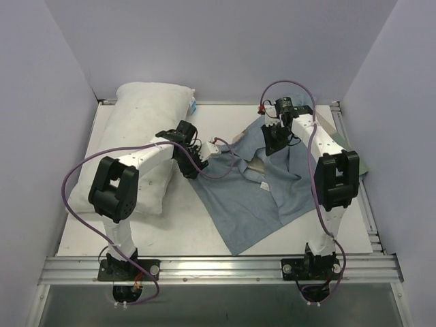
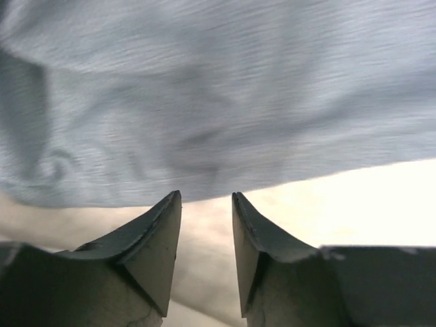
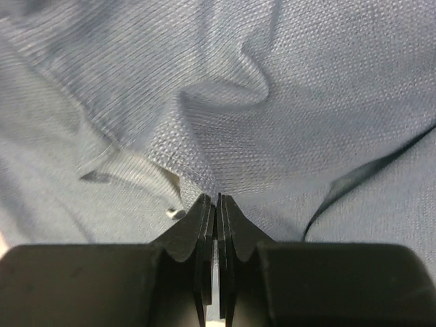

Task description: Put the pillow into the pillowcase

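The plump, soft white rectangular pillow (image 1: 146,116) lies at the far left of the white table (image 1: 184,231), its long side running from the back wall toward the arms. It is wholly outside the thin, limp blue-grey cloth pillowcase (image 1: 259,197), which is spread rumpled over the middle and right of the table. A tan strip shows near the middle of the cloth, with a small white tag (image 1: 264,185) just below it.

The left hand (image 1: 195,165) sits between the pillow and the pillowcase, at the cloth's left edge. In its wrist view the left hand (image 2: 206,194) has its 2 fingers standing partly apart with pale table showing in the gap. The edge of the pillowcase (image 2: 218,102) hangs just past the fingertips, and nothing is caught between them.

The right hand (image 1: 272,143) is over the far part of the cloth. Seen from the wrist, the right hand (image 3: 218,197) has its fingers pressed fully together, and a raised fold of the pillowcase (image 3: 272,102) runs up into their tips, pinched there.
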You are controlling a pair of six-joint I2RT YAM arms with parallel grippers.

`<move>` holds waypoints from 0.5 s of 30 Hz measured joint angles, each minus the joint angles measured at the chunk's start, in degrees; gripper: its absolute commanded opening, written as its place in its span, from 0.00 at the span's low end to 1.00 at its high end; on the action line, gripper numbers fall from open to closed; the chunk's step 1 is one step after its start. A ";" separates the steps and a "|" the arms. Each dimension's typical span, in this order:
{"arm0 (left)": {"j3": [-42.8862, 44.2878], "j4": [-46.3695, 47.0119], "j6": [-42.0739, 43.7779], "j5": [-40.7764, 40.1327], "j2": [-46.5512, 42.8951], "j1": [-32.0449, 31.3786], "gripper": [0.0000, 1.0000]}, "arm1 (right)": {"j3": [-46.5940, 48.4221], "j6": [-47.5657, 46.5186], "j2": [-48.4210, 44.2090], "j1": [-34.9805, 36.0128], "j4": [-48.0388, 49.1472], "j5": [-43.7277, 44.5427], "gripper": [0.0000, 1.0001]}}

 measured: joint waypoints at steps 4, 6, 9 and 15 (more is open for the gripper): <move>-2.08 -1.03 -2.47 2.71 -4.17 -2.14 0.49 | -0.07 0.31 2.21 0.70 1.86 3.06 0.07; -2.54 -1.16 -3.54 3.34 -5.35 -2.40 0.51 | -0.31 0.85 2.36 0.50 2.16 3.76 0.33; -2.73 -1.14 -5.62 3.82 -5.66 -2.40 0.54 | -0.68 1.66 2.14 0.31 2.49 3.76 0.56; -3.23 -1.11 -8.79 4.44 -5.66 -2.12 0.61 | -6.25 3.89 -1.33 2.14 2.43 3.63 0.70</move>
